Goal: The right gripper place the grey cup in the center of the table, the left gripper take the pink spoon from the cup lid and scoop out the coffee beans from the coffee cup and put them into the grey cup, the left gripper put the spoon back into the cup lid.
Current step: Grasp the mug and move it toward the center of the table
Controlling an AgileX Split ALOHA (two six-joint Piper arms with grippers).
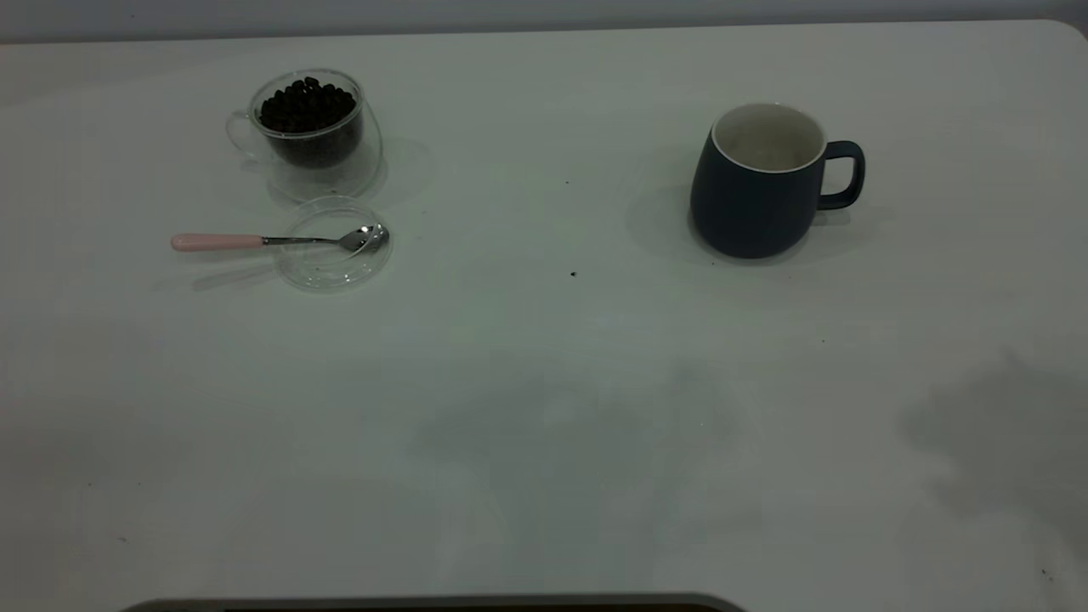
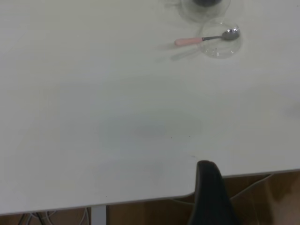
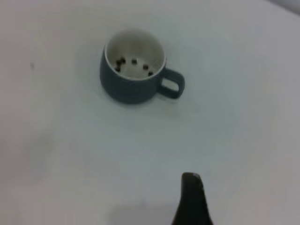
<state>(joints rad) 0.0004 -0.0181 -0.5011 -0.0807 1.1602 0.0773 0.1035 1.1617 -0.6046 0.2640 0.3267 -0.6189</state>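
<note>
The grey cup (image 1: 756, 191) stands upright at the right of the table (image 1: 544, 408), handle turned right; in the right wrist view the cup (image 3: 131, 79) holds several loose beans on its white bottom. The coffee cup (image 1: 310, 127) at the far left is heaped with coffee beans (image 1: 306, 104). Just in front of it lies the cup lid (image 1: 333, 246), with the pink spoon (image 1: 255, 241) resting bowl-in-lid, handle pointing left. Neither arm shows in the exterior view. My left gripper (image 2: 206, 164) hangs open at the table's near edge, far from the spoon (image 2: 201, 40). My right gripper (image 3: 191, 176) is open, short of the cup.
A few dark specks (image 1: 573, 274) dot the tabletop between the two cups. In the left wrist view the table's near edge (image 2: 140, 200) gives way to brown floor and cables. A dark strip (image 1: 425, 605) runs along the front edge in the exterior view.
</note>
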